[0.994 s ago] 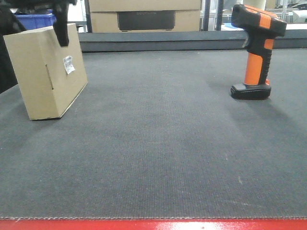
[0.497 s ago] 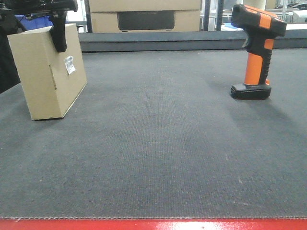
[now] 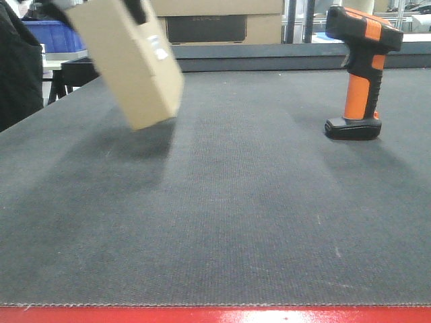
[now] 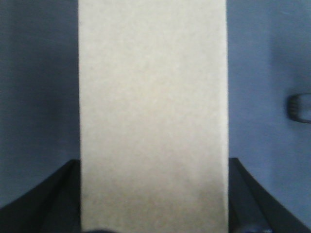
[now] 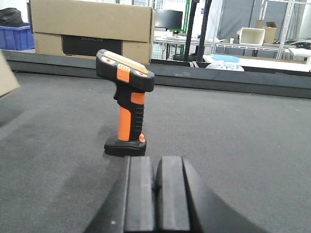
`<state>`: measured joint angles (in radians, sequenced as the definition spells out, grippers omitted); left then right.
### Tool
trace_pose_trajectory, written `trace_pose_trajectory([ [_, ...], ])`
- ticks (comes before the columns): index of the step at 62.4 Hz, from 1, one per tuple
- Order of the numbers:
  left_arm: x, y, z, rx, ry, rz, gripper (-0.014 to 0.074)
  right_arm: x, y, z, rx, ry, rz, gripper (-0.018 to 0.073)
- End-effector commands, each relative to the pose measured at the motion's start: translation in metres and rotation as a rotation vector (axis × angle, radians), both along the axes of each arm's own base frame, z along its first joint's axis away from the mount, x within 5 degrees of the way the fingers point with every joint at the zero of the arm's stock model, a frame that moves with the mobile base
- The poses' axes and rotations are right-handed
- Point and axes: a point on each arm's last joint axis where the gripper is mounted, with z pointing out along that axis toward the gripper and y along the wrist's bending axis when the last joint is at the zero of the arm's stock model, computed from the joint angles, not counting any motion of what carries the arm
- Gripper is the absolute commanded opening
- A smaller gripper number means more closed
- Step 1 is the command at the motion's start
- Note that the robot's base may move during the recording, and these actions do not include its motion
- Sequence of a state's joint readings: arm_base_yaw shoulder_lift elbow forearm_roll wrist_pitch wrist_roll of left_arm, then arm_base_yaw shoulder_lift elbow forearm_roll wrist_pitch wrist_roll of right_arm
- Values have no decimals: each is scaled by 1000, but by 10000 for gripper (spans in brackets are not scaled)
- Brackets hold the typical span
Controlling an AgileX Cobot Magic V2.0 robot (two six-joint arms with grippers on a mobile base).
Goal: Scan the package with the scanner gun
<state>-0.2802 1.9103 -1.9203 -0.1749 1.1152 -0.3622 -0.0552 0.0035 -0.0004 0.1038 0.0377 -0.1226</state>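
The package (image 3: 128, 64), a tan cardboard box with a small white label (image 3: 158, 52), hangs tilted above the dark mat at the left. My left gripper (image 4: 153, 194) is shut on it, with a black finger (image 4: 58, 194) against each side. The box (image 4: 153, 116) fills the left wrist view. In the front view only a dark finger (image 3: 138, 8) shows at the box's top. The scanner gun (image 3: 360, 74), black and orange, stands upright on its base at the right. In the right wrist view my right gripper (image 5: 155, 165) is shut and holds nothing, in front of the scanner gun (image 5: 127, 104).
A larger brown carton (image 3: 202, 20) with a dark cut-out stands behind a raised ledge (image 3: 269, 57) at the back. A blue bin (image 3: 54, 33) sits at the far left, with a dark shape (image 3: 17, 67) at the left edge. The table's red front edge (image 3: 215, 315) runs along the bottom.
The package has been lifted off the mat, moved to the right and tilted further. The scanner gun has not moved.
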Motion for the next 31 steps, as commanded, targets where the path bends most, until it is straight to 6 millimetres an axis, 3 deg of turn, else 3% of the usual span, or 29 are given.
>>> trace_pose_trajectory([
  [1, -5, -13, 6, -55, -35, 7, -111, 0, 0, 2, -11, -20, -5, -168],
  [14, -15, -44, -18, -72, 1, -51, -111, 0, 0, 2, -11, -20, -5, -168],
  [21, -17, -45, -31, -79, 37, -48, -111, 0, 0, 3, -11, -33, -7, -168],
  [31, -17, -44, -33, -77, 40, -44, -111, -1, 0, 5, 10, 14, 3, -168],
])
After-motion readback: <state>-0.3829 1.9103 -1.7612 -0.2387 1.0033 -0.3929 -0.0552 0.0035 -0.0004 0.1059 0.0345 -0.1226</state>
